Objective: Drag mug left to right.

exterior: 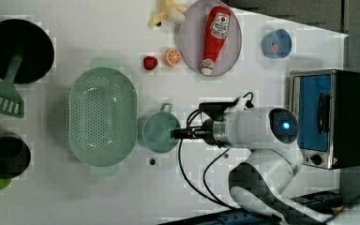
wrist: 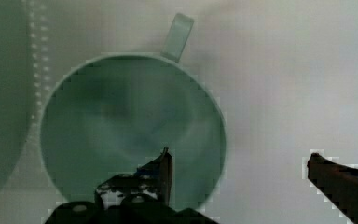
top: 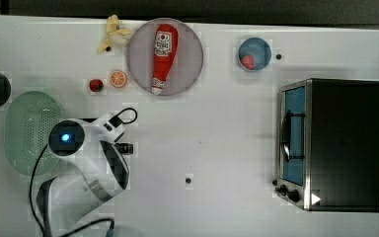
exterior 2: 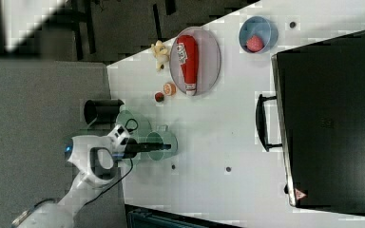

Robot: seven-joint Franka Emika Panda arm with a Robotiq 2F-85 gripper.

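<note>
While the mug (wrist: 133, 133) stands upright on the tabletop (exterior: 215, 187), just beside the green colander (exterior: 102, 123) and well apart from the toaster oven (exterior: 328, 117) at the left view's right edge, the step in hand looks like the approach, with the drag not yet begun; the pincer (wrist: 237, 177) is spread wide and grasps nothing, one finger (wrist: 156, 179) over the mug's inside and the other outside its wall. The gripper points nearly straight down above the mug; next, I judge, it must sink so the wall sits between the fingers, then clench or hook it.

Bright, even light; blocky, soft-focus pictures throughout.
</note>
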